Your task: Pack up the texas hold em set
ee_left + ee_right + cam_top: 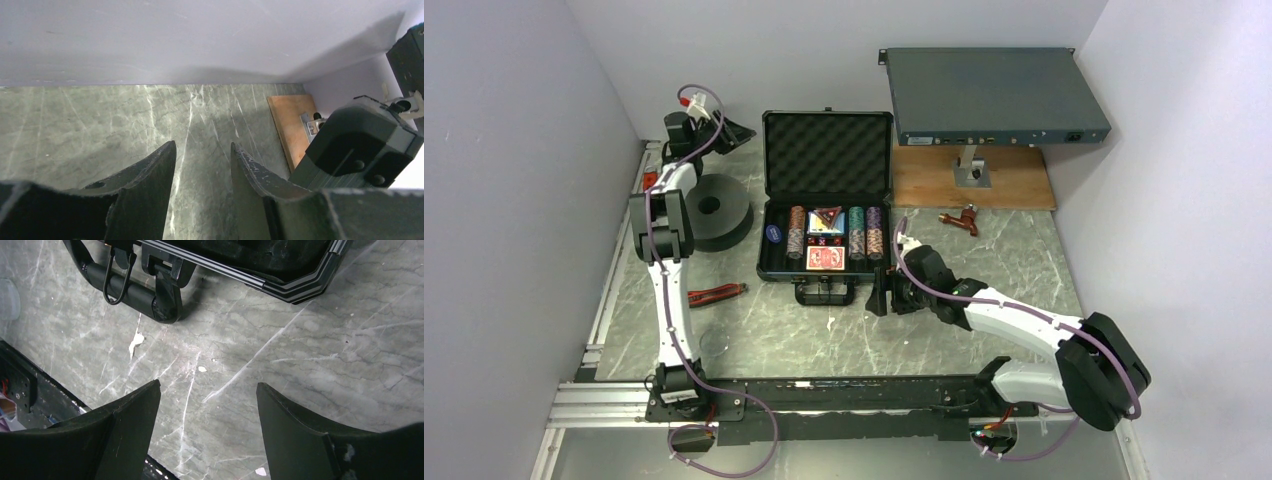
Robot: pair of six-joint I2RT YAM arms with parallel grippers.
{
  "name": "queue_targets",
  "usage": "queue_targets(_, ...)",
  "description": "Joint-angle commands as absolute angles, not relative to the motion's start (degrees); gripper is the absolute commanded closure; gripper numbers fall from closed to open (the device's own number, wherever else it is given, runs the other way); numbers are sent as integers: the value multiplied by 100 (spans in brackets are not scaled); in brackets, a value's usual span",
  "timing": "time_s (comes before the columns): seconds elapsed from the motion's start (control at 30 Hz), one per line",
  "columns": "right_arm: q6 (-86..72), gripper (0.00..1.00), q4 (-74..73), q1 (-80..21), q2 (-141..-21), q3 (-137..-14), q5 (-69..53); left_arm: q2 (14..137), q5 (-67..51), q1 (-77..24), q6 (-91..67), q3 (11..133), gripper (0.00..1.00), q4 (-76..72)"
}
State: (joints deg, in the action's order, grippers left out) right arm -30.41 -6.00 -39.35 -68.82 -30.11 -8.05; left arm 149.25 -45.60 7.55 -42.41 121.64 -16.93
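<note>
Black briefcase (827, 150) is sitting open mid-bench (754, 330), chip stacks (796, 235) inside, blue button (772, 233) lying at its left edge. Right arm (1014, 320)'s jaws are hanging wide, empty, near the handle (824, 292); left arm (669, 260)'s narrow, empty. Probably closing the lid next.

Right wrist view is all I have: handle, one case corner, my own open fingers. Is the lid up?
Observer: Yes, the lid stands open, foam lining showing.
Operator: Contents in?
Observer: Chip stacks and a red card deck sit inside the case.
Operator: Left side?
Observer: Left gripper is far back-left, beyond the spool, fingers open and empty.
</note>
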Motion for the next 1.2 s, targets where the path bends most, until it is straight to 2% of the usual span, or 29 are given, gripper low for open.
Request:
queue_targets(0.0, -2918, 27, -415, -3868, -6884, -3092, -900, 15043, -5011, 592, -3949, 12382, 50, -2031)
queue_targets(0.17, -2901, 27, -451, -3850, -6830, -3046, -965, 15368, -5304, 472, -4049, 12760, 53, -2103)
queue_targets(0.33, -2917, 27, -495, -3833, -6689, -2980, -990, 15565, -5733, 344, -4009, 13062, 51, -2160)
queue_targets(0.77, -2931, 27, -573, -3823, -6552, -2975, -1037, 15439, -6592, 260, -4633, 12712, 55, -3480)
queue_targets(0.97, -3000, 27, -604, -3823, -6398, -2888, -1052, 15291, -6857, 259, -5299, 12398, 56, -4560)
queue_targets(1.17, -3065, 27, -676, -3821, -6217, -2856, -1099, 15113, -7016, 269, -5565, 12287, 56, -4887)
